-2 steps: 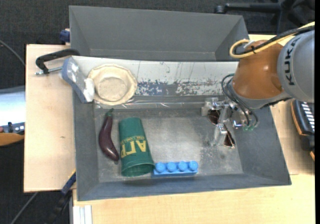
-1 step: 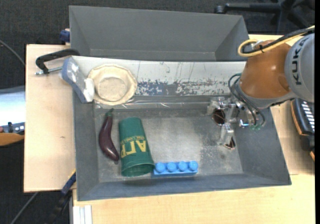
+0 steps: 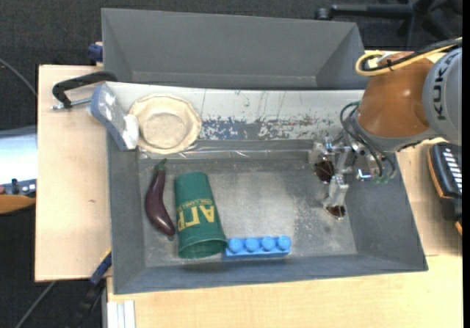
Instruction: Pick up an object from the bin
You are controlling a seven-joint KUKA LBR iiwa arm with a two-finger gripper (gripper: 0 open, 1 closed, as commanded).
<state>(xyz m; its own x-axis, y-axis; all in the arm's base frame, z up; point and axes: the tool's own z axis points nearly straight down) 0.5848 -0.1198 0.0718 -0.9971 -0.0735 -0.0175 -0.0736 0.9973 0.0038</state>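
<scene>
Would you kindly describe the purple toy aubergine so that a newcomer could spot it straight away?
Look at the floor of the grey metal bin, on its left side. There, in front of the cream bowl and just left of the green cup lying on its side, lies the aubergine. It alone is dark purple, slim and curved.

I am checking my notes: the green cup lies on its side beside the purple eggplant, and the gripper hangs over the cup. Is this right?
Not quite. The camera view shows the gripper over bare bin floor at the right, apart from the green cup, which does lie on its side beside the purple eggplant.
</scene>
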